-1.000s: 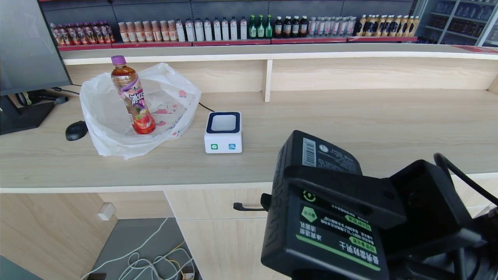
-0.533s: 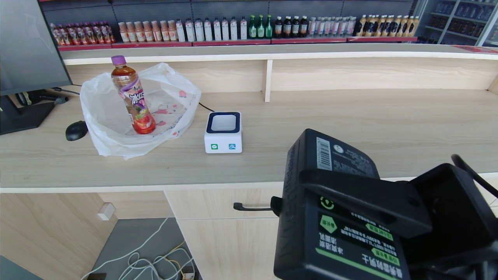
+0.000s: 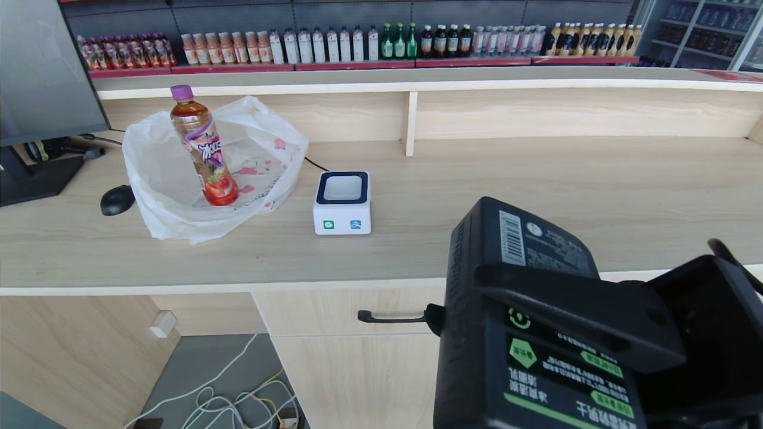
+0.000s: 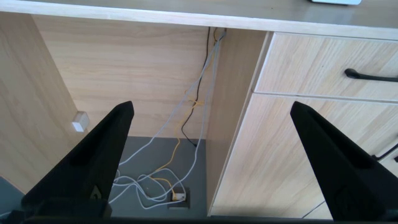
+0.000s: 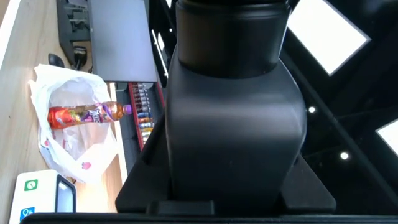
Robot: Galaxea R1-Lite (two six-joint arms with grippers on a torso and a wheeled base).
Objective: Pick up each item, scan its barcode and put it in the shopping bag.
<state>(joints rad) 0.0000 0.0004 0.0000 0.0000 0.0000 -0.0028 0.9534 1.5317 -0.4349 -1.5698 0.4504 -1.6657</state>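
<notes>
My right gripper [image 3: 539,298] is shut on a black bottle [image 3: 524,244] with a white barcode, held close in front of the counter's front edge at the lower right. The right wrist view has the same black bottle [image 5: 233,112] up close. A white scanner [image 3: 342,202] sits mid-counter. Left of it lies the white shopping bag [image 3: 161,208], open, with a purple-capped tea bottle [image 3: 204,149] standing in it. The tea bottle [image 5: 84,115] and bag [image 5: 74,152] appear far off in the right wrist view. My left gripper [image 4: 211,168] hangs open below the counter, nothing between its fingers.
A monitor [image 3: 42,65] and a black mouse [image 3: 117,199] occupy the counter's left end. An upright divider [image 3: 409,122] stands at the back. Under the counter are a drawer handle [image 3: 387,317] and loose cables [image 3: 226,399] on the floor.
My right gripper has carried the black bottle to the right. The bag, tea bottle and scanner have stayed put.
</notes>
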